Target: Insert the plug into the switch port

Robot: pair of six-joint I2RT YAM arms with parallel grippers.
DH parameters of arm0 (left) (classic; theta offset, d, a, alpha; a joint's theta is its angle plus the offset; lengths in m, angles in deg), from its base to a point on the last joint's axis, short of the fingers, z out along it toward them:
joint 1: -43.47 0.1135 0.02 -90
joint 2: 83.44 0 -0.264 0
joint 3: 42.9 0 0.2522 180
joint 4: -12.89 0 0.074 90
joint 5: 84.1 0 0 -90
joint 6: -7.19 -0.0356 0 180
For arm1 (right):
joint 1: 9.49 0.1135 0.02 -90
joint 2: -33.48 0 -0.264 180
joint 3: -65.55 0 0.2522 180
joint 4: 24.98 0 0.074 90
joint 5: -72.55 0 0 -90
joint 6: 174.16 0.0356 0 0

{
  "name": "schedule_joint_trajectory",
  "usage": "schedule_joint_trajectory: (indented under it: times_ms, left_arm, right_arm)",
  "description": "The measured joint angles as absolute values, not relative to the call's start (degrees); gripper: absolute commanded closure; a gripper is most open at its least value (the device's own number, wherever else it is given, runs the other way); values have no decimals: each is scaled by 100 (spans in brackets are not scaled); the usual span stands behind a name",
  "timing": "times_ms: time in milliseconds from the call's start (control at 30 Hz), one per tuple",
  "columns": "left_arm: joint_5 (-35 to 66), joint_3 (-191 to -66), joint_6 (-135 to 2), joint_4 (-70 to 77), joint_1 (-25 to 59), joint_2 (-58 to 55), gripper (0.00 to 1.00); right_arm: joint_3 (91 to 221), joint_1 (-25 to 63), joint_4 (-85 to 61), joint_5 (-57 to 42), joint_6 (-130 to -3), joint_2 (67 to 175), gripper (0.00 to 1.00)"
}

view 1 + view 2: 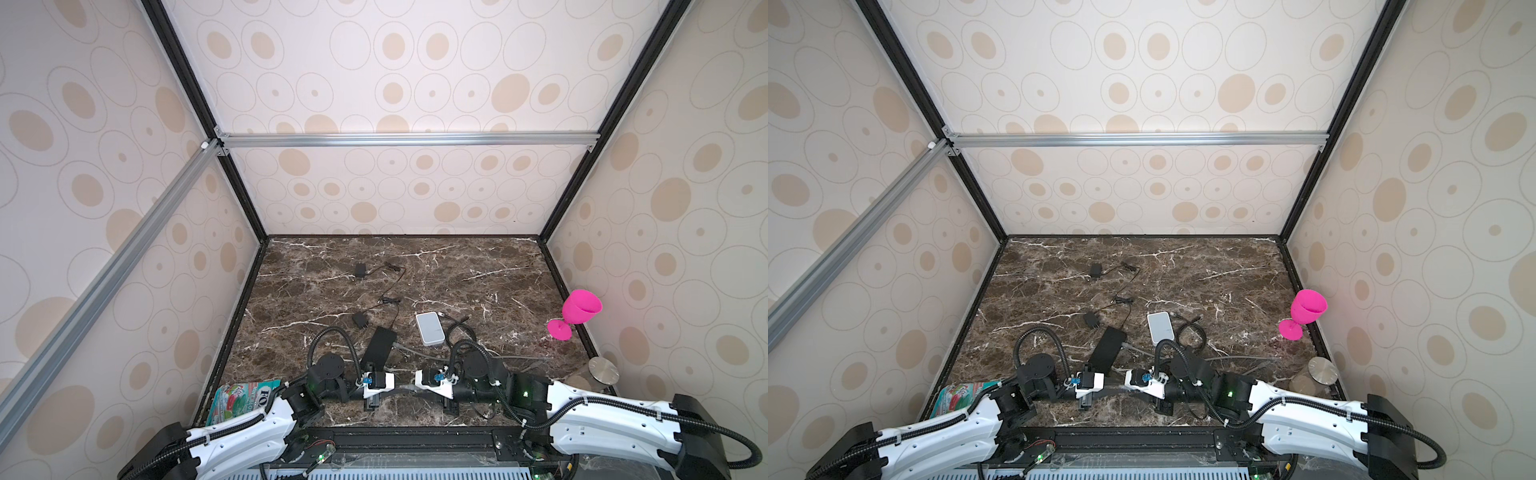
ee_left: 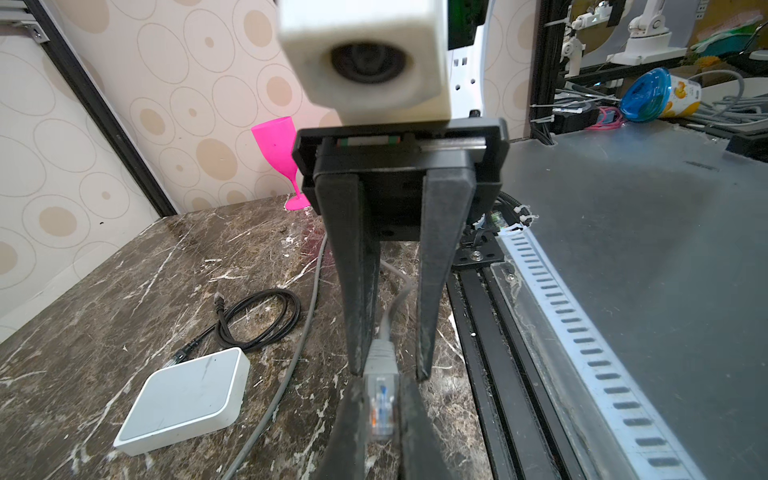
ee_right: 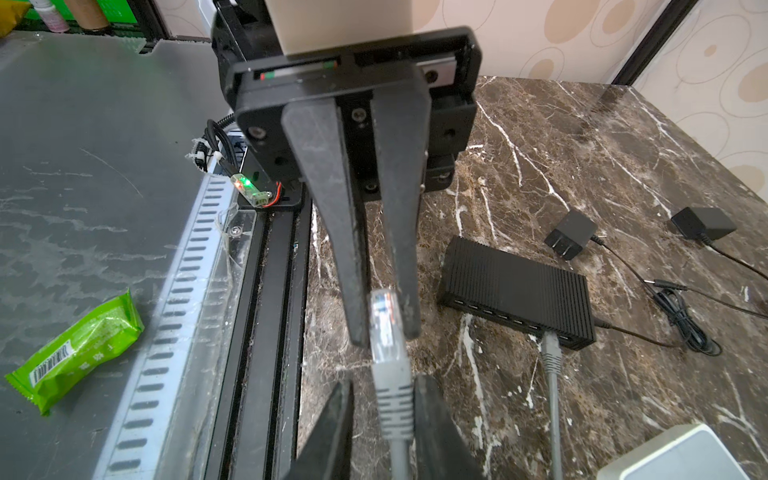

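The plug (image 2: 381, 409) is a clear connector with a grey boot (image 3: 395, 399) on a grey cable. My left gripper (image 2: 381, 386) is shut on its clear end, close above the marble near the front edge. My right gripper (image 3: 384, 382) faces it from the other side and is open, its fingers standing either side of the boot with small gaps. In both top views the two grippers (image 1: 401, 390) (image 1: 1121, 390) meet tip to tip. The switch (image 3: 515, 282) (image 1: 378, 345) is a black ribbed box just behind them, with another grey cable (image 3: 550, 353) in one of its ports.
A white box (image 1: 430, 328) and a coiled black cable (image 1: 461, 332) lie right of the switch. Two black adapters (image 1: 359, 320) (image 1: 360, 270) with thin leads lie behind. A pink goblet (image 1: 577, 311) and a metal-lidded jar (image 1: 602, 370) stand at the right wall, a snack packet (image 1: 241, 399) front left.
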State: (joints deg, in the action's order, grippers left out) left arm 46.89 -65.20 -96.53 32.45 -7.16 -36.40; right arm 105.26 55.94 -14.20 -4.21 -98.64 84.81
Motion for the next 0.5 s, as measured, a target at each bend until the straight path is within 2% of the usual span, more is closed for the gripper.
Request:
schedule_joint_trajectory:
  times_ms: [133, 267, 300, 367, 433, 500]
  left_arm:
    - [4696, -6520, -9653, 3241, -716, -3635, 100]
    - [4696, -6520, -9650, 3221, -716, -3622, 100]
    - [4692, -6520, -9650, 3219, -716, -3620, 94]
    - [4628, -6520, -9626, 3226, -716, -3620, 48]
    - [4351, -6520, -9489, 3272, -716, -3642, 38]
    - [3885, -6526, -9264, 3274, -716, -3696, 11]
  right_arm:
    - [10509, 5594, -1431, -447, -9877, 8485, 84]
    - [10489, 5594, -1427, -472, -9870, 8485, 98]
    - [10489, 5594, -1427, -480, -9872, 8485, 100]
    - [10489, 5594, -1427, -513, -9868, 8483, 100]
    - [10483, 5596, -1413, -579, -9835, 8465, 100]
    - [10476, 5596, -1376, -738, -9759, 8430, 100]
